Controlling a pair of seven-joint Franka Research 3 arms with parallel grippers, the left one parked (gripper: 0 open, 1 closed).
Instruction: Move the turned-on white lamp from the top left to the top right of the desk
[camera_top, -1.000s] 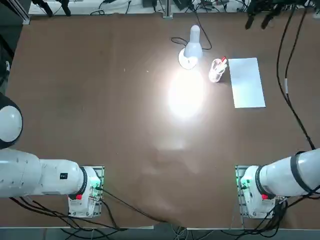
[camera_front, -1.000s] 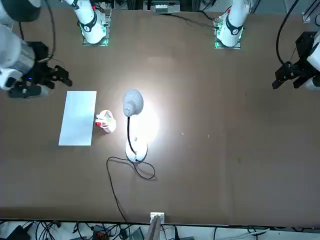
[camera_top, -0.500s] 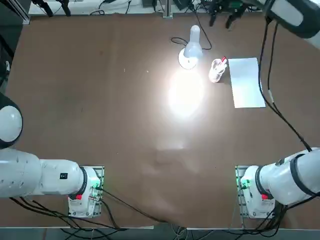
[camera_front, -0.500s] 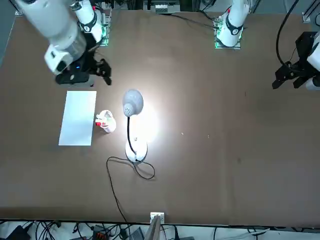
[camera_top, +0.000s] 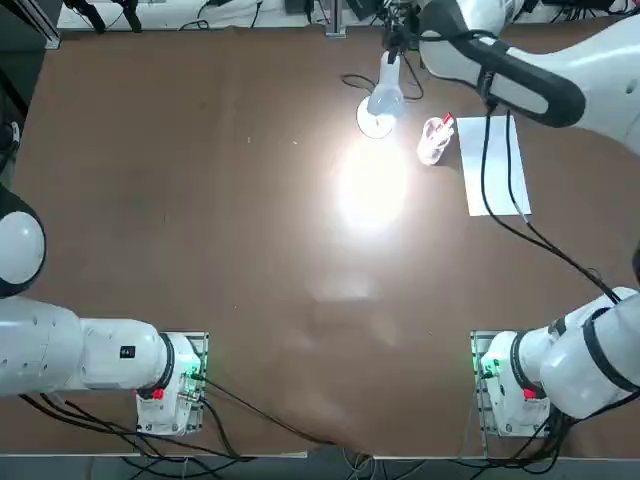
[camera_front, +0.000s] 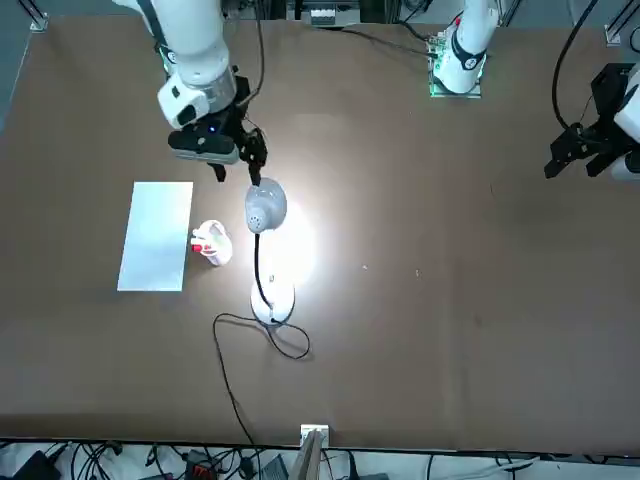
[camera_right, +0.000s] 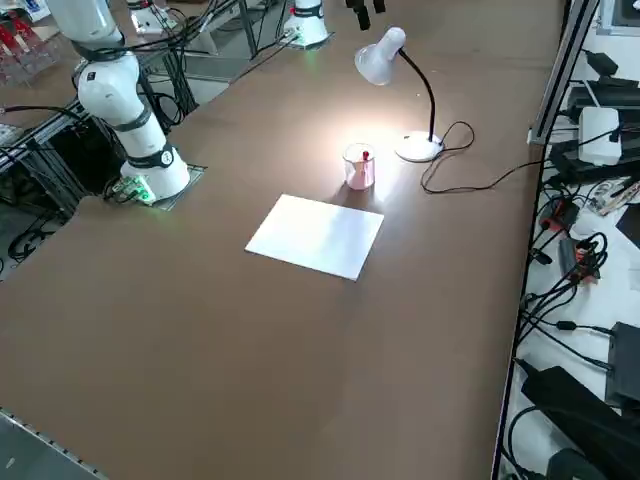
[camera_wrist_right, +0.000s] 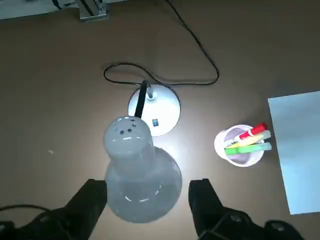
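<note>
The right gripper (camera_wrist_right: 145, 200) hangs above the head of the lamp (camera_wrist_right: 142, 175), its two dark fingers (camera_wrist_right: 92, 202) spread wide, one on each side of the shade and not touching it. In the overhead view the gripper (camera_top: 398, 22) sits at the far edge of the desk (camera_top: 200, 200), and the white right arm partly hides it; in the side view only its dark tip (camera_right: 362, 10) shows, cut off by the top edge. The lamp (camera_front: 264, 215) stands lit near the far middle of the desk, throwing a bright pool of light on the brown surface. Its round base (camera_wrist_right: 155, 110) rests flat, with a thin black cord (camera_wrist_right: 195, 45) looping away behind it. Just beside the lamp stands a small cup of pens (camera_wrist_right: 242, 145), and next to that lies a white paper sheet (camera_wrist_right: 300, 150), cut off in the wrist view.
</note>
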